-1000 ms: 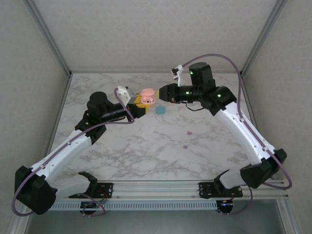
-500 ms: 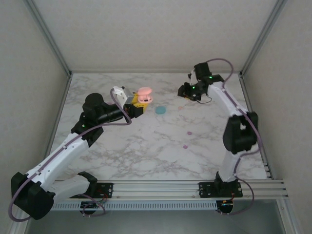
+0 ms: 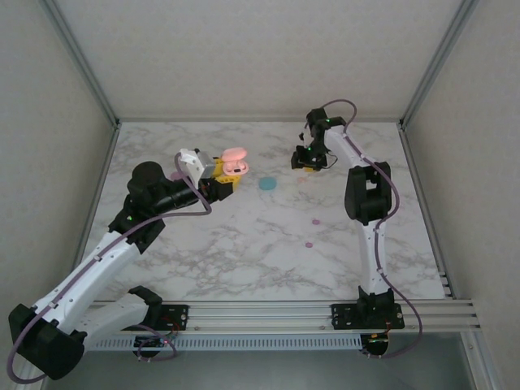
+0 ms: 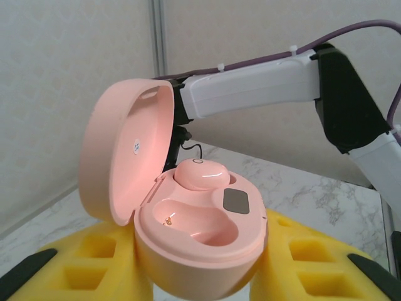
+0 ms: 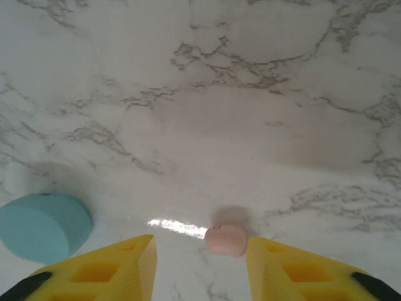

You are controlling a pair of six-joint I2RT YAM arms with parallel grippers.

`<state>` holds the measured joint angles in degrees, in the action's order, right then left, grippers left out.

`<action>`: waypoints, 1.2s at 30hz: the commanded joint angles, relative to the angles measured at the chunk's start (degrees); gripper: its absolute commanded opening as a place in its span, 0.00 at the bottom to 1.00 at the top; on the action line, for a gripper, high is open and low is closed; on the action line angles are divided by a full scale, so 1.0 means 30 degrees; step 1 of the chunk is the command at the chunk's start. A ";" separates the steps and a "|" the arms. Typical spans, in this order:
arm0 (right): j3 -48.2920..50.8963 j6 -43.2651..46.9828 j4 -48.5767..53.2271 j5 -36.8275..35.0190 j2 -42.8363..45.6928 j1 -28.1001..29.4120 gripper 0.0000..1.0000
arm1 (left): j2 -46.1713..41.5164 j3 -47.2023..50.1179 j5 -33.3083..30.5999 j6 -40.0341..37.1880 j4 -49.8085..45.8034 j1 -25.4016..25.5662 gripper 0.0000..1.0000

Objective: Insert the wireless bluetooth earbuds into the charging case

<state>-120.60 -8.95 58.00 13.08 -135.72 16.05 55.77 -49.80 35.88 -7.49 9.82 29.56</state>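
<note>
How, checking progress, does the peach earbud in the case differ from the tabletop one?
The docked peach earbud sits in the open pink case; the loose peach earbud lies on the marble table. The docked earbud is carried by the left gripper; the loose earbud lies between the open right gripper's jaws.

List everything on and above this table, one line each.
charging case: 1, pink, lid open, clamped in the left gripper above the table's far left
seated earbud: 1, pink, in the case's far slot; near slot empty
loose earbud: 1, peach, on the table between the right gripper's fingers
round case: 1, teal, far centre
small nubs: 2, magenta-pink, right of centre
table: 1, white marble
left gripper: 1, yellow fingers, shut on the case
right gripper: 1, yellow fingers, open
</note>
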 commanded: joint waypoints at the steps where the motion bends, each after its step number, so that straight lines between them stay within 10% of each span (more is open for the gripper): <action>1: -0.0619 0.0726 0.1126 -0.0134 -0.0872 -0.0048 0.43 | -0.0372 0.0110 -0.0131 -0.0060 -0.0169 0.0195 0.19; 25: 0.2339 0.2219 0.1380 0.2732 0.0814 0.0807 0.38 | -0.0076 0.0187 -0.0069 0.0012 0.0138 0.0195 0.19; 36: 0.2709 0.0428 0.0619 -0.0742 0.1873 0.0871 0.37 | -0.0123 0.0165 -0.0138 -0.0024 -0.0022 0.0195 0.19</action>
<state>-112.79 -4.32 60.53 16.64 -132.84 19.46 55.88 -49.69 35.64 -7.49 9.13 29.56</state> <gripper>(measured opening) 0.374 0.366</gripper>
